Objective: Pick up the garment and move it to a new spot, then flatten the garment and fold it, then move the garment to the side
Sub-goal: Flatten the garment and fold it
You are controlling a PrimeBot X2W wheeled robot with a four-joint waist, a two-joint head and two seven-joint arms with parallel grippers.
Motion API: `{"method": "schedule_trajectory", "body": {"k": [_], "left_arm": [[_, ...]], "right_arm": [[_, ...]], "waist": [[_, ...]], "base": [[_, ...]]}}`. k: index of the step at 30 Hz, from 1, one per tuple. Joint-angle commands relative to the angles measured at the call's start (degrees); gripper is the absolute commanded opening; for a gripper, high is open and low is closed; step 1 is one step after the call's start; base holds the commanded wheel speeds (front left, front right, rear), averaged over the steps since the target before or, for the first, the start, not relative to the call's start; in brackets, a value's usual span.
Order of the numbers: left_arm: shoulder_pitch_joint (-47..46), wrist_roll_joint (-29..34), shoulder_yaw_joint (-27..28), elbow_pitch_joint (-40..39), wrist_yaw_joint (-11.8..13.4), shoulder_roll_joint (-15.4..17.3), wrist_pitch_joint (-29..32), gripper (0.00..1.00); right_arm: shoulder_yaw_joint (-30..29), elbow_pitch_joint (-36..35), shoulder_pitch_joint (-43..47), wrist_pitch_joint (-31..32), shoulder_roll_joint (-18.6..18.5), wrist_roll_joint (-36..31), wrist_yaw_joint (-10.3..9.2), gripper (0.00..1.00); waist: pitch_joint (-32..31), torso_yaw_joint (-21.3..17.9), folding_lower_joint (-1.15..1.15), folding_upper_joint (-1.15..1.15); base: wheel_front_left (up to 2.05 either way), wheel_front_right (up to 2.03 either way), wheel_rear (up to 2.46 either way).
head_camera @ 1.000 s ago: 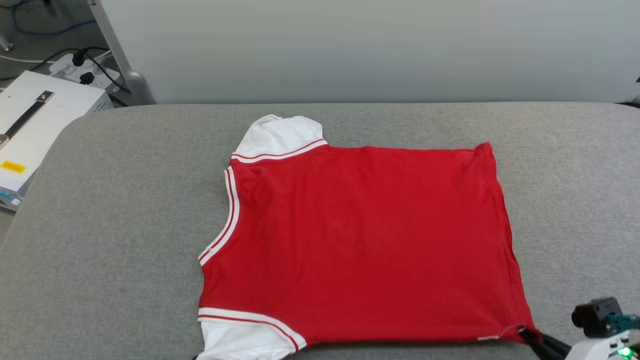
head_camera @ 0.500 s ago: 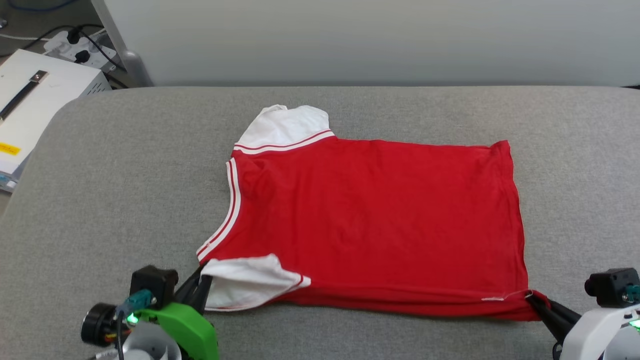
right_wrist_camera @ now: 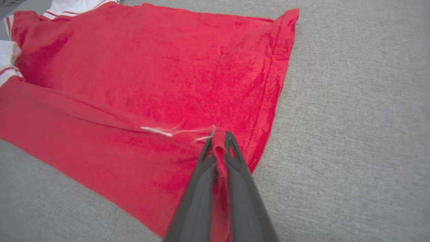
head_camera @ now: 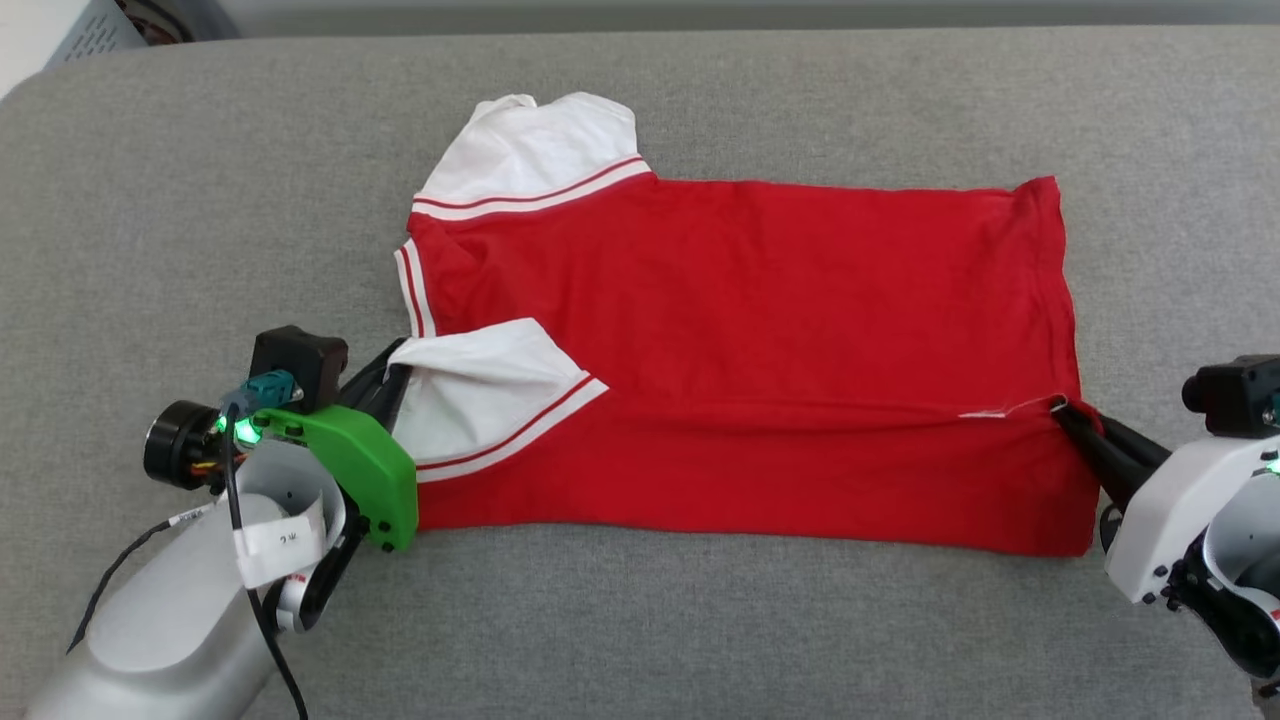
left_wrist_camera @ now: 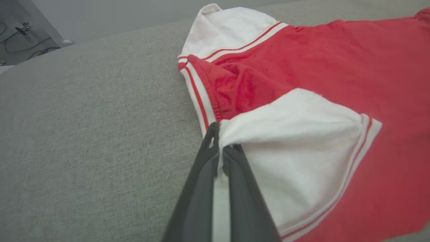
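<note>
Near left, the left gripper [head_camera: 392,378] pinches a white sleeve of the garment [head_camera: 760,330]; near right, the right gripper [head_camera: 1062,410] clamps its hem corner. It lies on the grey cushion [head_camera: 700,620], near edge folded over, other sleeve farthest.

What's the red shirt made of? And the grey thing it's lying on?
The garment looks like soft, matte knit jersey cloth: it folds and creases limply where it is pinched. The grey surface looks like matte woven fabric, probably over padding: it has a speckled weave and a rounded corner.
</note>
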Motion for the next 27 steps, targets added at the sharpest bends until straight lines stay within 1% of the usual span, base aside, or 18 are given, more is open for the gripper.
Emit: {"method": "schedule_trajectory", "body": {"k": [1,6,11,12,13,14,15,19,22,24,27], "left_arm": [[-1.7,0.4,0.0,2.3,-0.9,-1.0,-0.5,0.00],[-3.5,0.0,-1.1,10.9,-3.7,-4.5,-1.9,0.00],[-3.7,0.0,-2.3,17.4,-5.9,-7.0,-3.8,0.00],[-3.7,0.0,-2.4,18.6,-6.3,-7.5,-4.3,0.15],[-3.7,-0.3,-2.3,19.4,-6.6,-7.7,-4.9,0.62],[-3.8,-0.5,-2.0,20.2,-6.9,-7.9,-5.8,1.00],[-4.0,-0.4,-1.9,20.6,-7.2,-7.8,-6.3,1.00],[-5.6,-0.2,-1.4,20.3,-8.4,-6.7,-7.5,1.00],[-7.4,-0.9,-1.0,18.3,-9.7,-4.8,-5.6,1.00],[-8.7,-2.1,-0.8,16.2,-10.5,-3.3,-2.1,1.00],[-10.3,-5.4,-0.9,12.8,-11.6,-1.0,6.4,1.00]], "right_arm": [[0.2,1.4,-1.7,-0.8,0.2,0.3,-0.04,0.00],[1.9,7.0,-4.0,-2.1,0.4,0.2,-0.04,0.00],[4.0,10.5,-4.5,-3.7,0.7,0.8,-0.04,0.00],[4.5,10.9,-4.5,-4.0,0.8,0.9,-0.04,0.00],[4.8,11.1,-4.4,-4.3,0.8,0.9,-0.04,0.04],[5.2,11.3,-4.4,-4.8,0.7,1.1,-0.04,0.50],[5.2,11.4,-4.3,-5.3,0.6,1.2,-0.04,1.00],[5.3,10.6,-3.0,-7.3,0.1,1.4,-0.04,1.00],[4.9,9.6,-1.8,-8.0,-0.3,1.3,-0.04,1.00],[4.5,8.9,-1.1,-8.1,-0.6,1.2,-0.04,1.00],[3.8,8.0,-0.5,-7.7,-0.7,1.3,-0.04,1.00]], "waist": [[4.6,-0.7,0.00,0.00],[6.0,-0.1,0.00,0.00],[5.1,0.4,0.00,0.00],[4.6,0.5,0.00,0.00],[4.1,0.6,0.00,0.00],[3.3,0.8,0.00,0.00],[2.6,1.0,0.00,0.00],[-0.7,2.1,0.00,0.00],[-2.7,2.9,0.00,0.00],[-3.7,3.3,0.00,0.00],[-4.6,3.8,0.00,0.00]], "base": [[0.00,0.00,0.00],[0.00,0.00,0.00],[0.00,0.00,0.00],[0.00,0.00,0.00],[0.00,0.00,0.00],[0.00,0.00,0.00],[0.00,0.00,0.00],[0.00,0.00,0.00],[0.00,0.00,0.00],[0.00,0.00,0.00],[0.00,0.00,0.00]]}}
